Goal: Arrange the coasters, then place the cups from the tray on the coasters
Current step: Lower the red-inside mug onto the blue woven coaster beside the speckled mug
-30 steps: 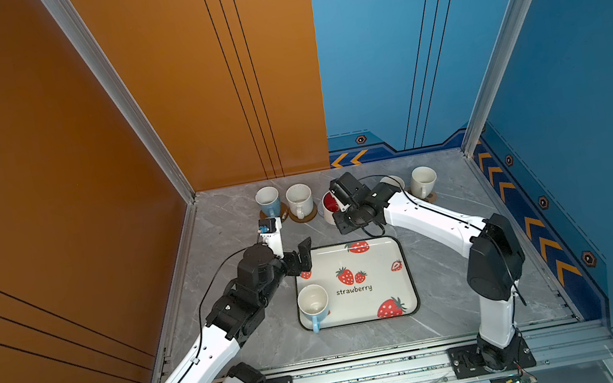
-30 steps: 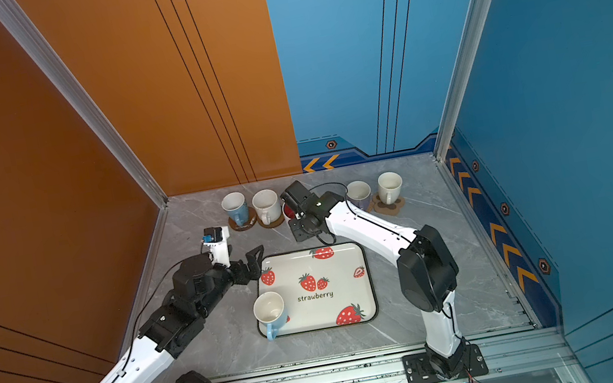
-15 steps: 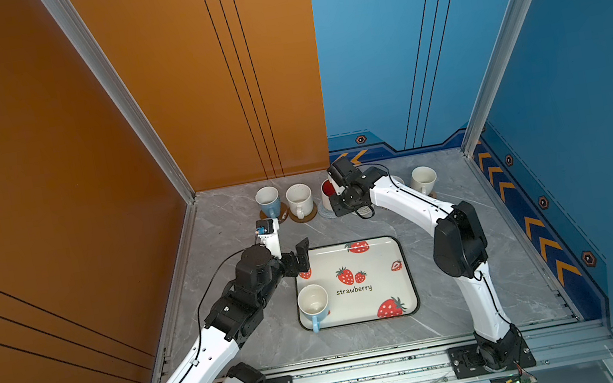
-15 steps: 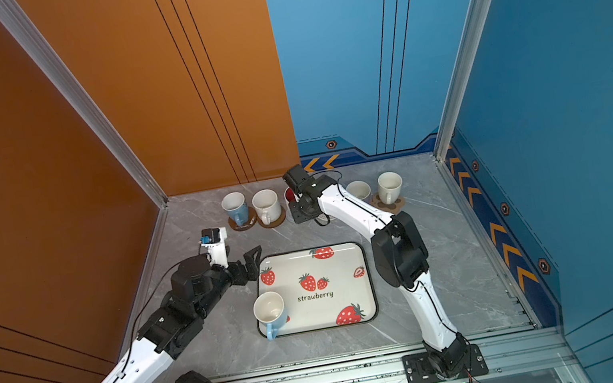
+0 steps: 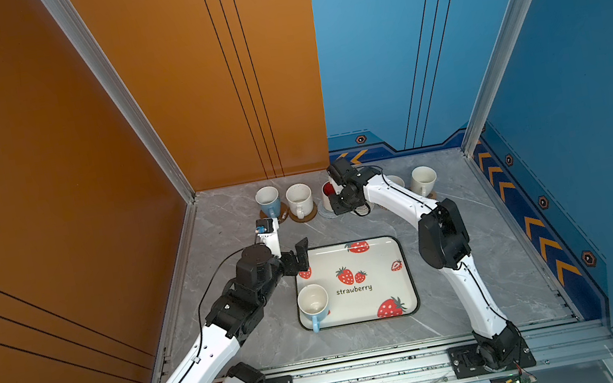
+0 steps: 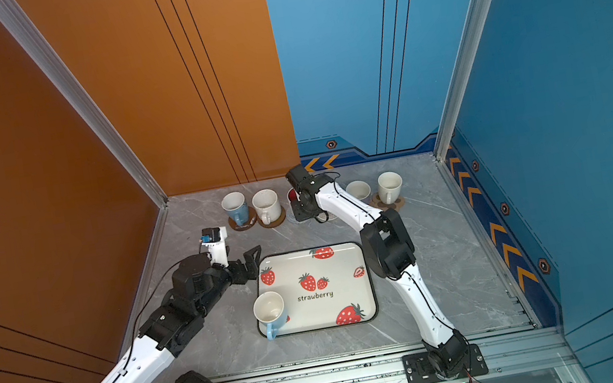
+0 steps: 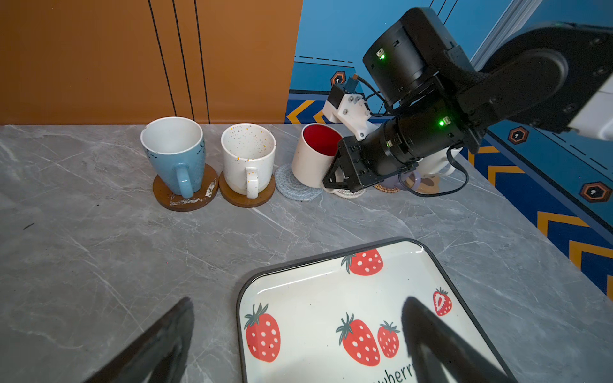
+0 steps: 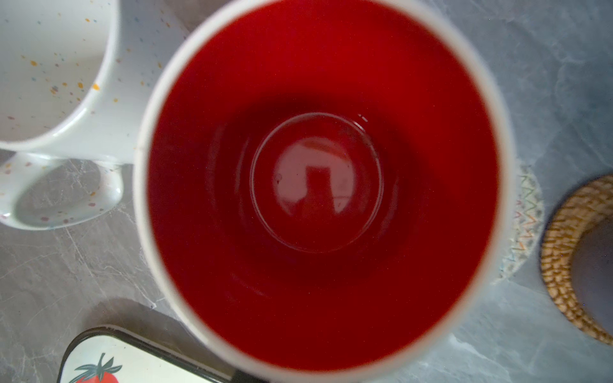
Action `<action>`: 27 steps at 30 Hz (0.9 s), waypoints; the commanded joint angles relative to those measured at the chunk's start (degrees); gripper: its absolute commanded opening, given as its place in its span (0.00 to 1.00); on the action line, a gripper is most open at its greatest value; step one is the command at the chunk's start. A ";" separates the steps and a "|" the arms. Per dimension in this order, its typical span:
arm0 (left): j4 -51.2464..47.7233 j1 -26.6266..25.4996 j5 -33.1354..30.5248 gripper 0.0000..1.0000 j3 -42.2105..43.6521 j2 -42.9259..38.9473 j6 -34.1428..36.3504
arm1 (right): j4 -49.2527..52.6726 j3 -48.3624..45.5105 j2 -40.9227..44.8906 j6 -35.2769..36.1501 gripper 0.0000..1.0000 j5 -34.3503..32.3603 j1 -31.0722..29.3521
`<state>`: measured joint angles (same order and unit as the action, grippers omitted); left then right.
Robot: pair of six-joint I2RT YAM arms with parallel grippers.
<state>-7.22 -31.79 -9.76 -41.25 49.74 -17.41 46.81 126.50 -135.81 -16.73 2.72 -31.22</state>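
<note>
The right gripper [image 7: 335, 180] was clamped tight on the white ceramic mug with the red interior [image 7: 313, 159]. It apparently held the mug by the handle, which the jaws hid, and that left the body free to settle. The mug leaned, its base at the grey woven round coaster [image 7: 292, 189] in the 12 o'clock row on the grey marbled table [image 5: 476, 257], probably mid-placement. Whether it rested there could not be told.

At its 9 o'clock side a speckled white mug [image 7: 248, 156] and a light blue mug [image 7: 174, 152] stood upright on a plain brown disc coaster [image 7: 232, 199] and a chipped brown disc coaster [image 7: 199, 199]. Their handles faced 6 o'clock.

The left gripper [image 5: 301, 258] hung wide open and empty over the 10 o'clock corner of the white strawberry-print tray [image 5: 370, 257]. It was likely poised for the lone light blue handled mug [image 5: 313, 305] at the tray's 7 o'clock corner.
</note>
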 commanded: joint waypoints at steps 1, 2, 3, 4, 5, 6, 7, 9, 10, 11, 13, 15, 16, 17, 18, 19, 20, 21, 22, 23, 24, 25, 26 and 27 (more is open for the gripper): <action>-0.10 0.83 1.88 0.98 0.26 -0.02 0.22 | -0.89 3.75 -0.17 -0.08 0.00 0.01 -0.11; 0.14 0.88 2.17 0.98 0.32 -0.05 0.14 | -0.68 4.08 -0.53 -0.03 0.00 -0.10 -0.11; 0.40 0.85 2.35 0.98 0.40 -0.02 0.09 | -0.49 4.41 -0.88 -0.06 0.00 -0.21 -0.07; 0.60 1.01 2.61 0.98 0.49 -0.03 0.09 | -0.43 4.61 -1.16 -0.06 0.00 -0.21 -0.02; 0.84 0.94 2.72 0.98 0.63 -0.08 -0.02 | -0.45 4.71 -1.33 -0.06 0.00 -0.19 -0.03; 0.96 1.02 2.73 0.98 0.61 0.02 0.01 | -0.43 4.87 -1.68 -0.06 0.00 -0.25 -0.05; 0.98 1.05 2.80 0.98 0.73 0.09 -0.07 | -0.37 5.03 -1.90 -0.06 0.00 -0.09 -0.10; 1.07 1.19 2.97 0.98 0.57 0.46 -0.13 | -0.22 5.54 -2.56 0.03 0.00 -0.09 -0.10; 1.07 1.25 3.06 0.98 0.57 0.52 -0.15 | 0.05 5.89 -2.80 0.14 0.00 -0.24 -0.01; 1.07 1.29 3.21 0.98 0.56 0.65 -0.17 | 0.36 6.24 -2.98 0.28 0.00 -0.47 -0.04; 1.16 1.34 3.39 0.98 0.47 0.79 -0.17 | 0.50 6.48 -3.27 0.38 0.00 -0.70 0.01; 1.25 1.39 3.43 0.98 0.54 0.89 -0.17 | 0.55 6.56 -3.57 0.46 0.00 -0.82 -0.07; 1.25 1.34 3.51 0.98 0.48 0.99 -0.17 | 0.55 6.57 -3.63 0.50 0.00 -0.92 -0.03; 1.25 1.40 3.51 0.98 0.40 0.98 -0.17 | 0.52 6.64 -3.74 0.63 0.00 -0.99 -0.09; 1.33 1.54 3.52 0.98 0.53 0.98 -0.17 | 0.49 6.66 -3.80 0.65 0.00 -1.05 -0.01; 1.34 1.47 3.50 0.98 0.58 0.99 -0.17 | 0.61 6.66 -3.91 0.65 0.00 -0.99 -0.06; 1.42 1.50 3.52 0.98 0.64 0.98 -0.20 | 0.63 6.72 -4.00 0.65 0.00 -0.96 -0.11; 1.57 1.58 3.52 0.98 0.65 0.98 -0.26 | 0.60 6.74 -4.03 0.65 0.00 -0.96 -0.13; 1.68 1.51 3.56 0.98 0.69 1.11 -0.26 | 0.65 6.88 -4.17 0.76 0.00 -1.07 -0.14; 1.69 1.49 3.61 0.98 0.73 1.14 -0.26 | 0.58 7.01 -4.36 0.71 0.00 -1.05 -0.11; 1.69 1.56 3.74 0.98 0.73 1.15 -0.26 | 0.60 7.17 -4.49 0.80 0.00 -1.23 -0.11; 1.77 1.56 3.78 0.98 0.72 1.20 -0.34 | 0.61 7.26 -4.55 0.82 0.00 -1.24 -0.11; 1.77 1.61 3.86 0.98 0.74 1.16 -0.34 | 0.64 7.42 -4.80 0.82 0.00 -1.35 -0.08; 1.82 1.64 3.87 0.98 0.67 1.20 -0.34 | 0.74 7.64 -5.03 0.82 0.00 -1.40 -0.13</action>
<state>-6.83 -30.70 -7.16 -41.25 50.70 -17.43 48.51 131.33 -140.44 -16.69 2.81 -31.27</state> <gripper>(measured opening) 0.978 0.135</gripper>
